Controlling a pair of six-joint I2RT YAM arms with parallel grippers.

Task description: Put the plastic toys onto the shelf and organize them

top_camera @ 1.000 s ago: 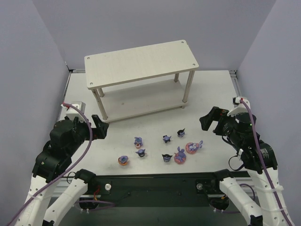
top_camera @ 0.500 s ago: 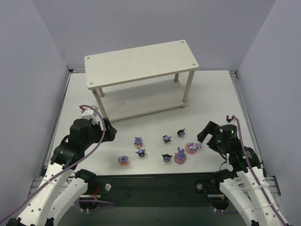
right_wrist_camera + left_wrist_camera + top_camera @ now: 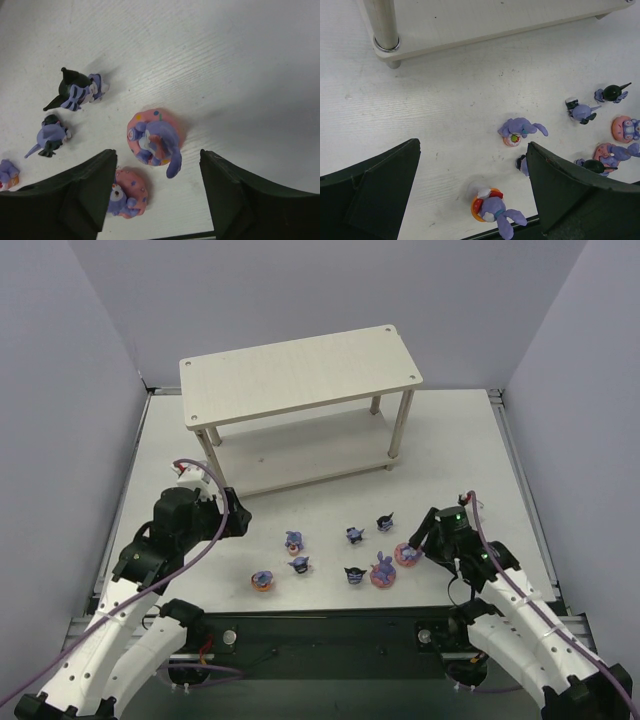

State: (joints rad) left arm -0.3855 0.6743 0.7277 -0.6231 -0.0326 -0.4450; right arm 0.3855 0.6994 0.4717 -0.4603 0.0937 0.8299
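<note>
The beige two-tier shelf (image 3: 300,370) stands at the back of the table. The plastic toys lie in a loose group in front of it. The bunnies are an orange-based one (image 3: 263,581), one at left centre (image 3: 294,540) and two pink-based ones (image 3: 383,571) (image 3: 409,552). Dark pointed-ear figures (image 3: 300,563) (image 3: 354,534) (image 3: 385,523) (image 3: 354,575) stand among them. My left gripper (image 3: 232,518) is open and empty, above and left of the orange-based bunny (image 3: 492,209). My right gripper (image 3: 425,535) is open, its jaws either side of a pink-based bunny (image 3: 152,137) without touching it.
The shelf's lower board (image 3: 470,25) and a round leg (image 3: 382,25) show at the top of the left wrist view. A second pink-based bunny (image 3: 127,200) lies beside my right gripper's left finger (image 3: 75,195). Grey walls enclose the table.
Both arms have come down and inward toward the toys. My right gripper moved left to the pink-based bunny. My left gripper moved right toward the toy group. The toys have not moved.
</note>
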